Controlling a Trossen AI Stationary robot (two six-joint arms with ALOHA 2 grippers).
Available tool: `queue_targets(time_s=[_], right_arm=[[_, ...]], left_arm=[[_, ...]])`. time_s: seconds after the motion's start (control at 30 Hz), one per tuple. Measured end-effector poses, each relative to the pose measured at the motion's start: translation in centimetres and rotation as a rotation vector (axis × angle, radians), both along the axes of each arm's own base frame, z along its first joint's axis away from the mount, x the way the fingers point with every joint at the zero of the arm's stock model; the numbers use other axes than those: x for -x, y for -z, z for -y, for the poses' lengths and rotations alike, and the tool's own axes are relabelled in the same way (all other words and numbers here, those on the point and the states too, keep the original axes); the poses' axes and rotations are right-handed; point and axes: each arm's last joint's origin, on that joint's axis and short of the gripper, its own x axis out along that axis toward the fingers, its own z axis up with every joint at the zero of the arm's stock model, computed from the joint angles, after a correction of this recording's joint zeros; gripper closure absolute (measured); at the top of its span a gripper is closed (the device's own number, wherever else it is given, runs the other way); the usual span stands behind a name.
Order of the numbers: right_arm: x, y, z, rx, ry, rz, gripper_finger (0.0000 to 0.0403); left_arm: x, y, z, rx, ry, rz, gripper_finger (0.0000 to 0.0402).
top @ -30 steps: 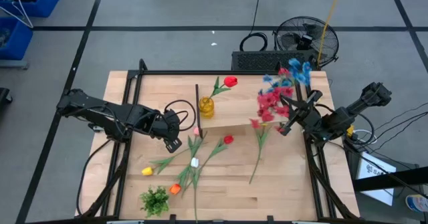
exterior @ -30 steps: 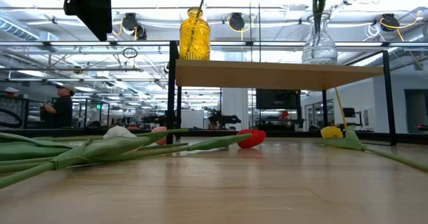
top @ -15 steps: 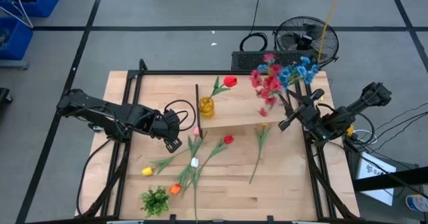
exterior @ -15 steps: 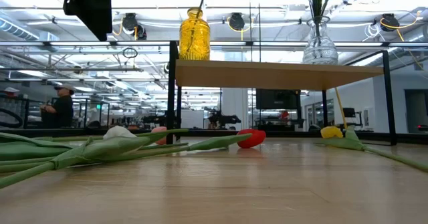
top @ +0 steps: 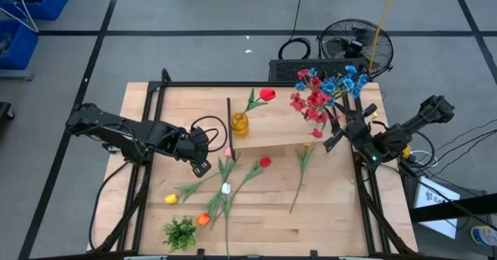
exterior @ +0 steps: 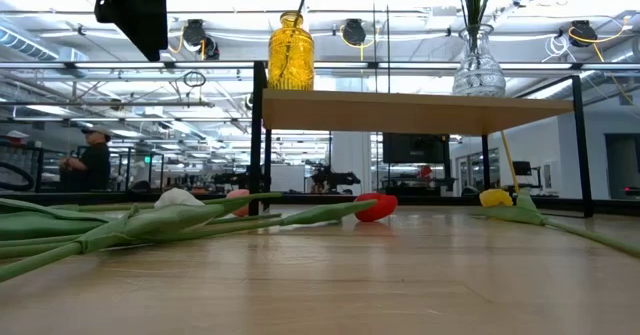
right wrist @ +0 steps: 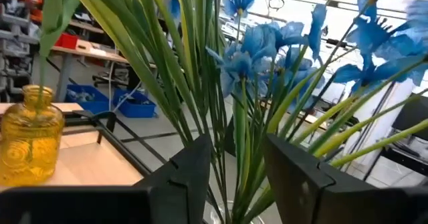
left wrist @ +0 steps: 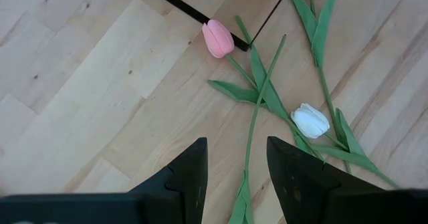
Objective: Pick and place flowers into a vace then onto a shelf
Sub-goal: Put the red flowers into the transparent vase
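Masking clear vase (exterior: 478, 67) neck — green stems (right wrist: 200, 83), blue blossoms (right wrist: 251, 47)

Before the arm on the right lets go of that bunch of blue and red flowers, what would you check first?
1. Clear vase standing upright on the shelf: ok.
2. Blue and red flowers have their stems down in that vase: ok, green stems show in its neck.
3. Right gripper free of the stems: not ok, they pass between its open fingers.
4. Yellow vase well apart from the bunch: ok.
5. Left gripper out of the way: ok, it hovers open over the loose tulips on the table.
6. Vase firmly seated, no wobble: cannot tell.
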Motion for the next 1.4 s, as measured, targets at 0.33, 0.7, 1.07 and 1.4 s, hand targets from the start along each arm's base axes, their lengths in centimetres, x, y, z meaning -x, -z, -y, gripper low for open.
queue_targets(time_s=[0.33, 0.7, 1.07, 1.4], right_arm=[[0.0, 0.0, -0.1, -0.014, -0.016, 0.032, 0.0273], [0.9, -0.6, -1.5, -0.015, -0.186, 0.123, 0.0273], [2.5, -1.0, -4.3, 0.042, -0.548, 0.251, 0.0273], [0.0, -9.0, -4.5, 0.391, -0.528, 0.191, 0.0273]], left_arm=[[0.0, 0.0, 0.0, -0.015, -0.002, 0.003, 0.0245], [0.0, 0.0, 0.0, -0.016, -0.007, 0.004, 0.0245], [0.0, 0.0, 0.0, -0.006, -0.001, 0.001, 0.0245], [0.0, 0.0, 0.0, 0.012, -0.005, -0.001, 0.0245]])
